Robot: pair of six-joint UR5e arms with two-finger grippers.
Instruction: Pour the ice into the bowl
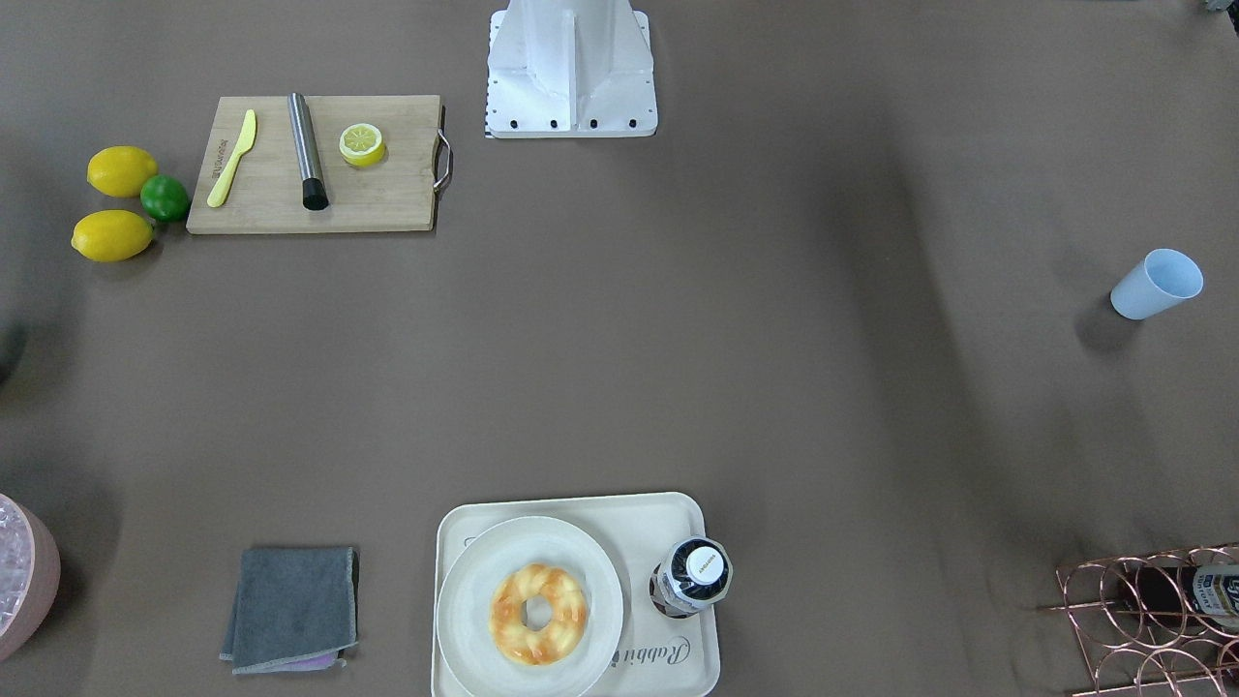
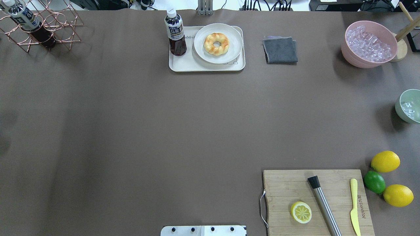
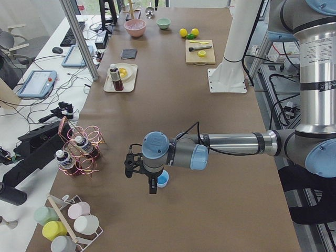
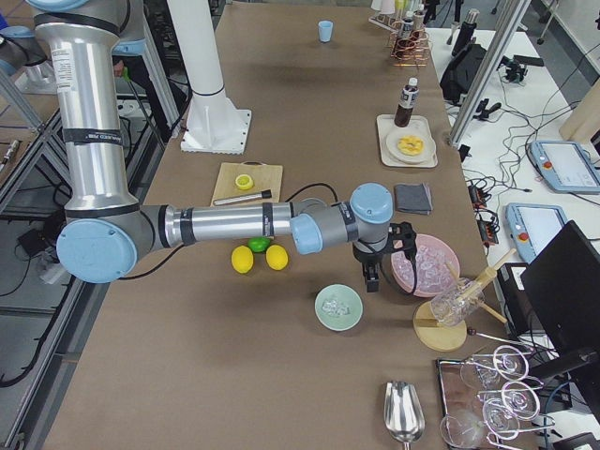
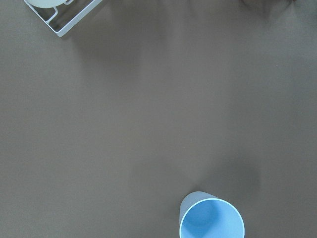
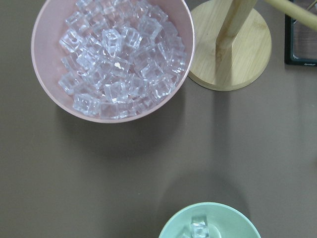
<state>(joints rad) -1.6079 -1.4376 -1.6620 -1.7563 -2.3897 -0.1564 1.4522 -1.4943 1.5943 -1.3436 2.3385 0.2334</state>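
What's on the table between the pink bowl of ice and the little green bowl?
Nothing: the right wrist view shows only bare brown table between the pink bowl and the green bowl.

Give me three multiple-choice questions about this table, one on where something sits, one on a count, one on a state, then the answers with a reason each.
1. Where is the half lemon?
A. on the tray
B. on the cutting board
C. in the pink bowl

2. How many whole lemons sit by the lime?
A. one
B. two
C. four

3. The mint-green bowl is:
A. empty
B. upside down
C. holding a few ice cubes

Answers:
1 B, the overhead view shows it lying on the board.
2 B, one yellow lemon sits on each side of the lime.
3 C, clear cubes lie inside the upright bowl.
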